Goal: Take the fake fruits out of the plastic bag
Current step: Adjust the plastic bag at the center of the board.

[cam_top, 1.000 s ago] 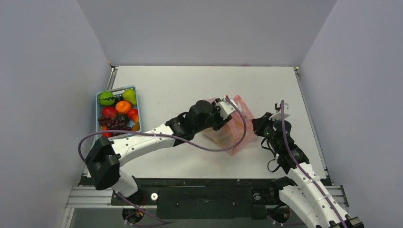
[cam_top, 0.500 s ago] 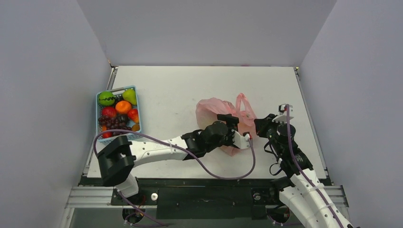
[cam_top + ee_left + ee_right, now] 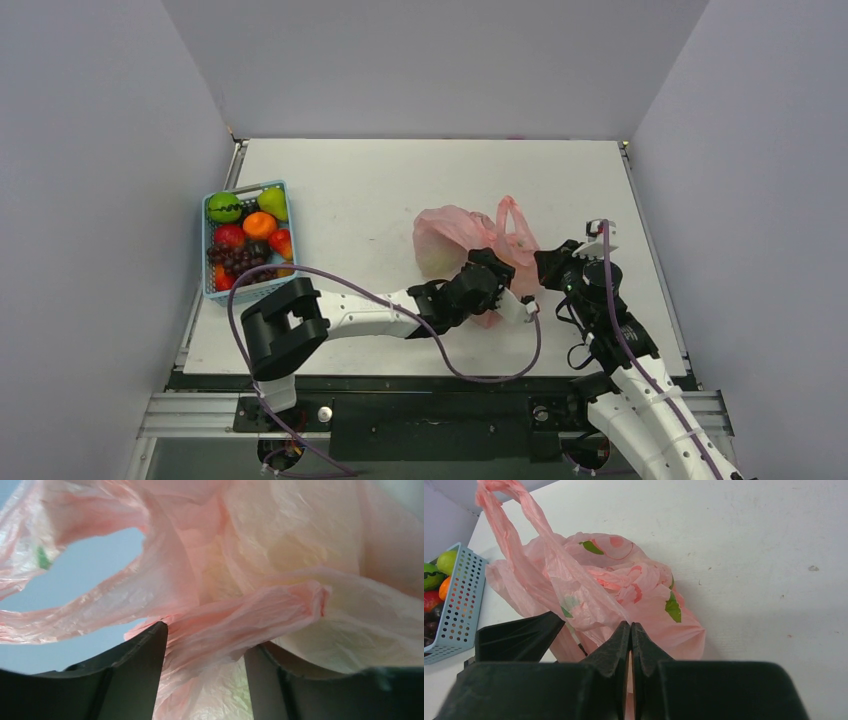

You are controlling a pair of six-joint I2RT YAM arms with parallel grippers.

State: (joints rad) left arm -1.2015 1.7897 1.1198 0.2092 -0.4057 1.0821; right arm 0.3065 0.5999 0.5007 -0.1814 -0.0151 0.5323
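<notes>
The pink plastic bag (image 3: 462,232) lies crumpled on the table, one handle loop standing up (image 3: 512,215). The fake fruits are hidden inside it; only a pale yellowish shape (image 3: 300,555) shows through the film in the left wrist view. My left gripper (image 3: 500,290) is low at the bag's near side, its jaws open with a fold of the bag (image 3: 235,625) between the fingers (image 3: 135,675). My right gripper (image 3: 548,266) is shut on the bag's right edge (image 3: 589,587); pink film shows between its closed fingertips (image 3: 619,640).
A light-blue basket (image 3: 210,287) of other toy fruits stands at the table's left edge and shows in the right wrist view (image 3: 459,610). The left arm lies across the table's near part. The left gripper's finger (image 3: 519,637) shows beside the right gripper.
My left gripper left the bag's top, swung down to its near side and now has bag film between its open jaws. The bag sagged and spread. The right gripper barely moved.
</notes>
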